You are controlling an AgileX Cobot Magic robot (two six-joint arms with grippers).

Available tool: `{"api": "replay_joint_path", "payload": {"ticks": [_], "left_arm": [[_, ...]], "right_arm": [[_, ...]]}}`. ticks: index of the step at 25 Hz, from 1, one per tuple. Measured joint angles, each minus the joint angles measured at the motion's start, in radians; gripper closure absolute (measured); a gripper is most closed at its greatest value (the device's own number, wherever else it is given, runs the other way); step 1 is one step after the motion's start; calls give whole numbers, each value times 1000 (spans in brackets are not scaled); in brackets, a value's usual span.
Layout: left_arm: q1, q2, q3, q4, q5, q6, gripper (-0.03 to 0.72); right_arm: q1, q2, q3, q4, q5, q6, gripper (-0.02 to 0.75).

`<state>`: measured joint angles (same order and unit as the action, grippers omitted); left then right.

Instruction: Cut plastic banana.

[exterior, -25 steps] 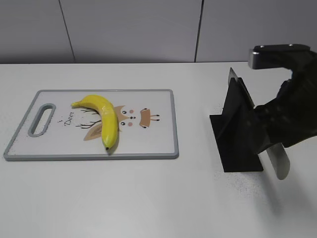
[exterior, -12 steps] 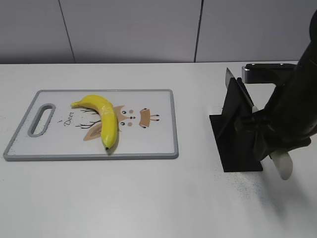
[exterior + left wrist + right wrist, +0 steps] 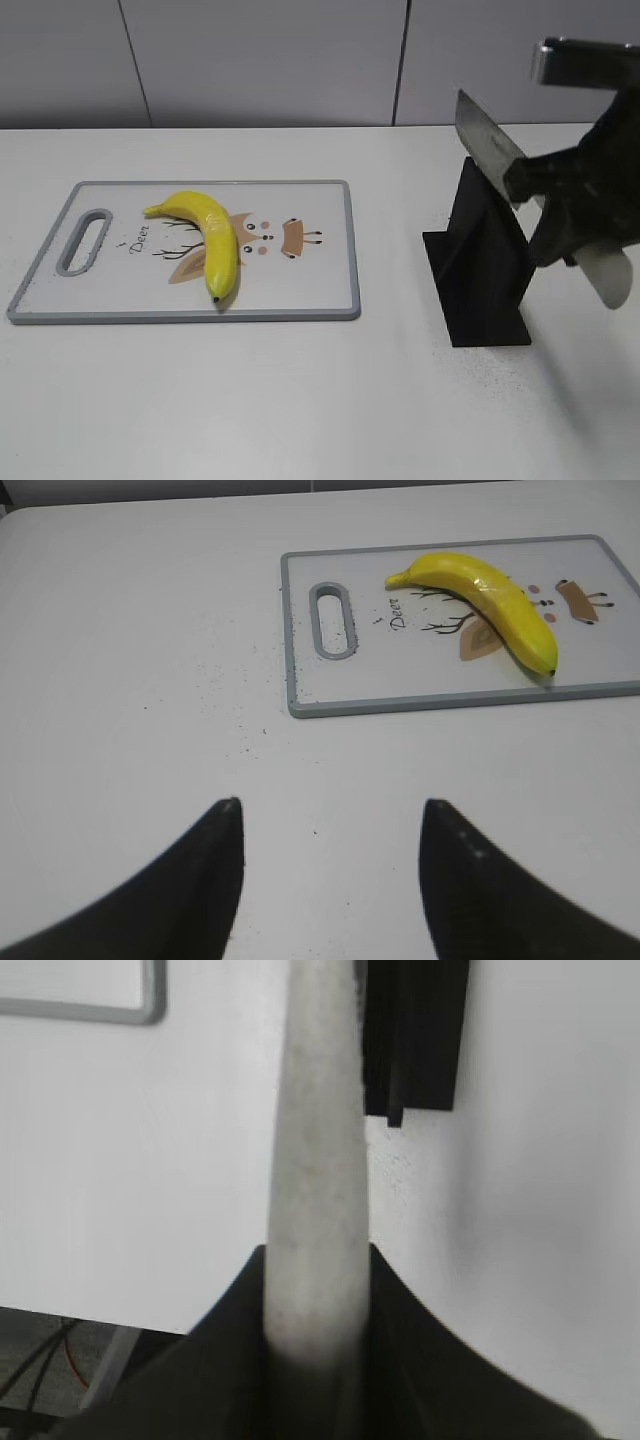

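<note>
The plastic banana (image 3: 210, 240) lies curved on the grey-rimmed cutting board (image 3: 310, 285), dark tip toward the front. It also shows in the left wrist view (image 3: 490, 595) on the board (image 3: 300, 630). My right gripper (image 3: 560, 215) is shut on a knife, held tilted in the air at the right, with the steel blade (image 3: 488, 140) pointing up-left above the black knife stand (image 3: 485, 270). In the right wrist view the knife (image 3: 315, 1160) runs out from between the closed gripper (image 3: 315, 1260). My left gripper (image 3: 330, 815) is open and empty over bare table, near the board's handle end.
The black stand (image 3: 415, 1030) stands on the white table right of the board. A corner of the board (image 3: 150, 1005) shows in the right wrist view. The table's near edge (image 3: 120, 1325) lies below the right gripper. A grey wall runs behind.
My right gripper has risen and moved right with the knife. The blade has come up out of the black stand. The banana and board have not moved.
</note>
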<state>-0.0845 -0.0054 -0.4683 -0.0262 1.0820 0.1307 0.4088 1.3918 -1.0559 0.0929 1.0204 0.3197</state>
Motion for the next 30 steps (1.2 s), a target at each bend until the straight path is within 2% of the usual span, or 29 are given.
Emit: {"api": "replay_joint_path", "payload": {"ticks": [5, 12, 20, 24, 30], "left_arm": [[0, 0, 0, 0, 0, 0, 147], [0, 26, -30, 2, -82, 6, 158], [0, 407, -134, 26, -270, 97, 162], [0, 668, -262, -6, -308, 202, 162], [0, 1025, -562, -175, -304, 461, 162]], "right_arm": [[1, -35, -95, -17, 36, -17, 574], [1, -8, -250, -52, 55, -310, 574], [1, 223, -545, -93, 184, -577, 574], [1, 364, -710, -93, 200, -709, 574], [1, 515, -871, -17, 201, -935, 574]]}}
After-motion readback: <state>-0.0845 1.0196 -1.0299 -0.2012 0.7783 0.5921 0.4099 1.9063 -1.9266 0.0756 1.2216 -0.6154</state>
